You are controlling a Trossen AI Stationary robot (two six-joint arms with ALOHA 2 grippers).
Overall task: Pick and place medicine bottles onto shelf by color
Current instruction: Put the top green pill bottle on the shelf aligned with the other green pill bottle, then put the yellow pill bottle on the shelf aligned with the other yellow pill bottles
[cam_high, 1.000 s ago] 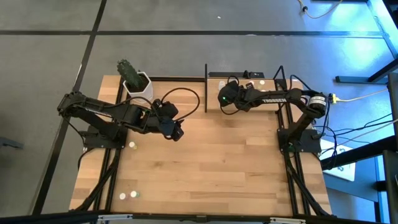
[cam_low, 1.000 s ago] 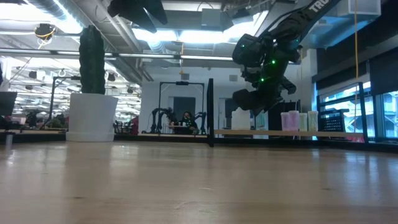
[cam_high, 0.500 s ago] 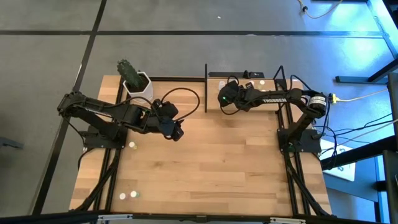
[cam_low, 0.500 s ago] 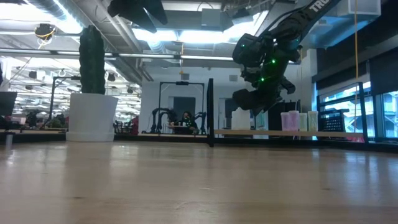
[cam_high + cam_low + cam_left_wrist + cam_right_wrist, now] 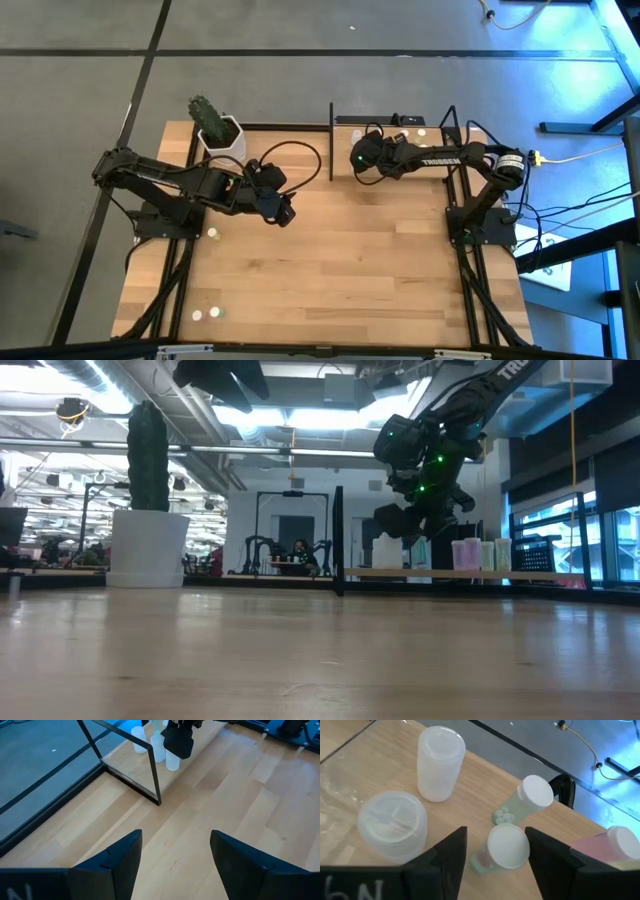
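right gripper [image 5: 492,855] over the shelf [image 5: 350,127] at the far right, jaws apart around a green-tinted, white-capped bottle [image 5: 506,847] set among other medicine bottles, likely grouping by color; left gripper [image 5: 284,214] waiting mid-worktop, jaws apart, empty.

left gripper [image 5: 288,215] open, right gripper [image 5: 492,851] open

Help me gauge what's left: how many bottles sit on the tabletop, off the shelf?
3: one bottle by the left arm's base, a pair near the tabletop's lower-left corner, high view. Arms may hide others.
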